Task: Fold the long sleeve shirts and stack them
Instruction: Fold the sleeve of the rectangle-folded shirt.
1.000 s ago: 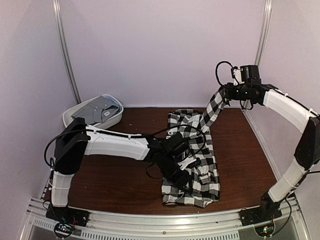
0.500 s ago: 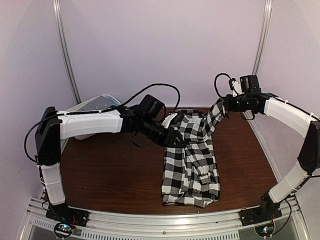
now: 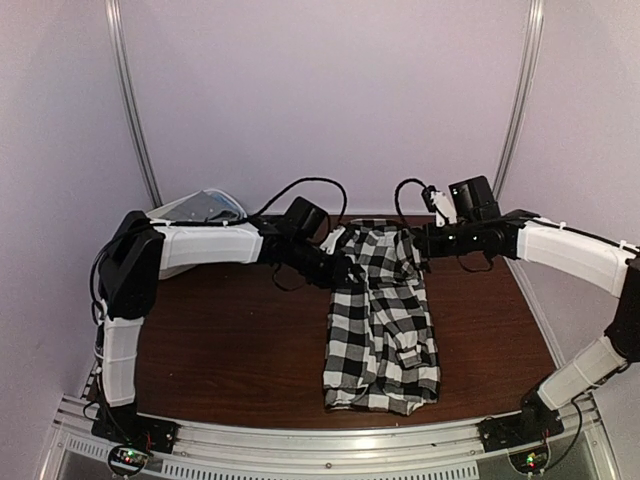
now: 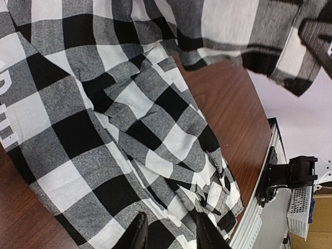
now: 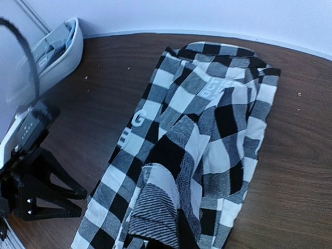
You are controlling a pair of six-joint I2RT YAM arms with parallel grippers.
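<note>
The black-and-white checked long sleeve shirt (image 3: 380,330) lies lengthwise on the brown table, collar end toward the back wall. My right gripper (image 3: 424,243) is shut on its sleeve (image 5: 155,207) just above the shirt's far right corner. In the right wrist view the cloth hides the fingers. My left gripper (image 3: 346,272) hovers low over the shirt's far left edge. Its black fingers (image 4: 137,236) stand apart, with flat checked cloth (image 4: 129,129) under them. The plain grey shirt (image 3: 207,205) lies folded in the white tub at the back left.
The white oval tub (image 5: 70,49) sits at the back left corner, behind my left arm (image 3: 210,245). Bare brown table (image 3: 230,350) lies left of the shirt, and a narrower strip (image 3: 490,320) on its right. A metal rail (image 3: 330,445) runs along the near edge.
My right gripper came down and leftward, laying the raised sleeve toward the shirt's top. My left arm swung from the shirt's middle to its far left edge, and its jaws narrowed.
</note>
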